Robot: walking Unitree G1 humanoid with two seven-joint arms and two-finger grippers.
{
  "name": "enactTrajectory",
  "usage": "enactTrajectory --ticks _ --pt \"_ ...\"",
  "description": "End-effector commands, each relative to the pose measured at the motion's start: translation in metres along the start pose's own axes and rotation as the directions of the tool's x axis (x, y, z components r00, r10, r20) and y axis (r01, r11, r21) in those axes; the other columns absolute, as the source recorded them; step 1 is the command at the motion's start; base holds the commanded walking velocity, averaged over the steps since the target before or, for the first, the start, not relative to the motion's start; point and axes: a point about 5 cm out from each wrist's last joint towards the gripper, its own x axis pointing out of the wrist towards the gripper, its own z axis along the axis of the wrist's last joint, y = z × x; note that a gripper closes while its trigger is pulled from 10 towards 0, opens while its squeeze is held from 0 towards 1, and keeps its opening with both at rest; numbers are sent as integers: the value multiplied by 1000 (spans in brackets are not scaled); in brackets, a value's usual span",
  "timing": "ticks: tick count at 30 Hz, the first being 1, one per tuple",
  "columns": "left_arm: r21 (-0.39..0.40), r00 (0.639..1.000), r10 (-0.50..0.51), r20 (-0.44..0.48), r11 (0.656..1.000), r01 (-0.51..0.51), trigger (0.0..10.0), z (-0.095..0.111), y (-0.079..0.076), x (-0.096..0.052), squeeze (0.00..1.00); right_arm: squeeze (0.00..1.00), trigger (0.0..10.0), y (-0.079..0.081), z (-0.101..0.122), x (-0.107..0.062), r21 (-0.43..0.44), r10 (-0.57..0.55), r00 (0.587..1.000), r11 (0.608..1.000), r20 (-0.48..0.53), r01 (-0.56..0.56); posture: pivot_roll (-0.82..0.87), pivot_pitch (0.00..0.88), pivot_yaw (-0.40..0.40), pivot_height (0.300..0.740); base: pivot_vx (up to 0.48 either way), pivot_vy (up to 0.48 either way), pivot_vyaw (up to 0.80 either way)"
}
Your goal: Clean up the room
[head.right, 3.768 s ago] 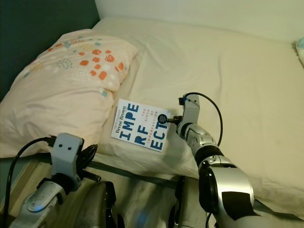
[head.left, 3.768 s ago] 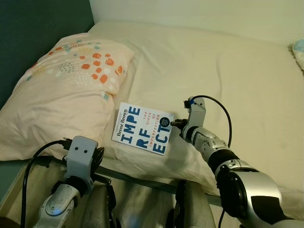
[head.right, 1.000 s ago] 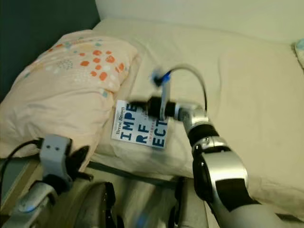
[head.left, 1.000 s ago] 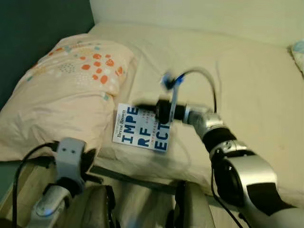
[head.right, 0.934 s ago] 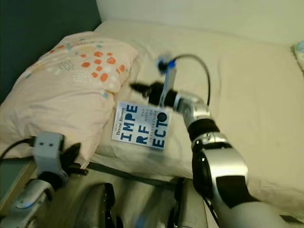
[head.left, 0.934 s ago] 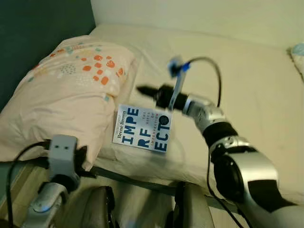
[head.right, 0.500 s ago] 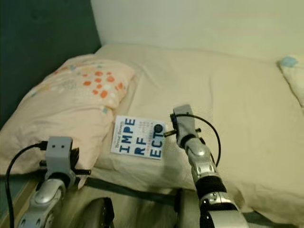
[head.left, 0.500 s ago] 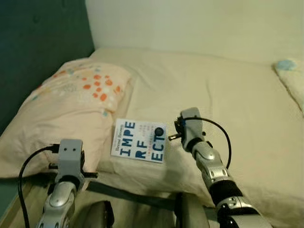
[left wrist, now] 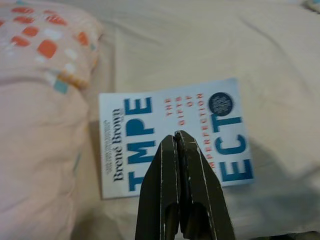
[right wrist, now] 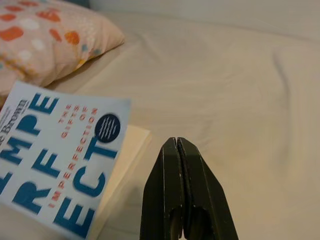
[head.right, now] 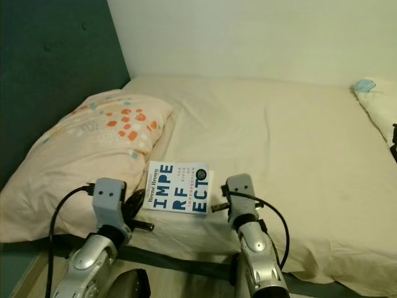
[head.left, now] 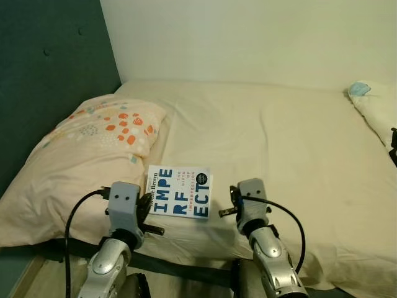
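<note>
**A:** What has changed since half a second ago?

**B:** The right gripper (head.right: pixel 215 205) has drawn back from the book's edge toward the robot, and the head camera has tipped up, so more wall and headboard show.

**A:** How do the jaws stand?

**B:** Both pairs are pressed together and hold nothing. In the left wrist view the left gripper (left wrist: pixel 176 136) has its two black fingers (left wrist: pixel 165 190) closed tip to tip, hovering over the book's cover. The right gripper's fingers (right wrist: pixel 200 195) are closed too, over bare sheet just beside the book's corner.

**A:** And the book?

**B:** The book (head.left: pixel 178 191) is white with big blue letters. It lies flat, cover up, near the front edge of the bed (head.left: pixel 298 143), at about 6 o'clock in the head view. The left gripper sits at its 8 o'clock, the right at its 4 o'clock.

**A:** What surrounds it?

**B:** A pink pillow (head.left: pixel 80 155) with orange spots lies at the book's 10 o'clock, close beside it. A dark teal headboard (head.left: pixel 49 81) stands behind the pillow. Another pillow (head.left: pixel 372 105) lies at the bed's 2 o'clock.
</note>
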Motion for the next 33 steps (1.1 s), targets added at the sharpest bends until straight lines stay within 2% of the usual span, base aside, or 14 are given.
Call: enactTrajectory --ticks 1,5,11,33 --pt "14 1000 1 -2 1000 -1 10000 -1 1 -2 0 0 10000 -1 -4 -4 24 2 1000 1000 -26 -1 -47 71 4 586 0 0 0" --pt "49 999 28 18 998 -29 10000 0 4 0 0 0 10000 -1 -3 -7 17 8 1000 1000 -27 -7 -51 69 6 601 0 0 0" --pt "59 998 52 43 997 -54 10000 2 10 -1 0 0 10000 1 -3 -10 13 12 999 1000 -31 -11 -53 64 4 626 0 0 0" --pt "64 997 46 56 997 -50 10000 0 9 -1 0 0 10000 2 -3 -17 15 19 998 1000 -54 -18 -60 39 1 716 0 0 0"
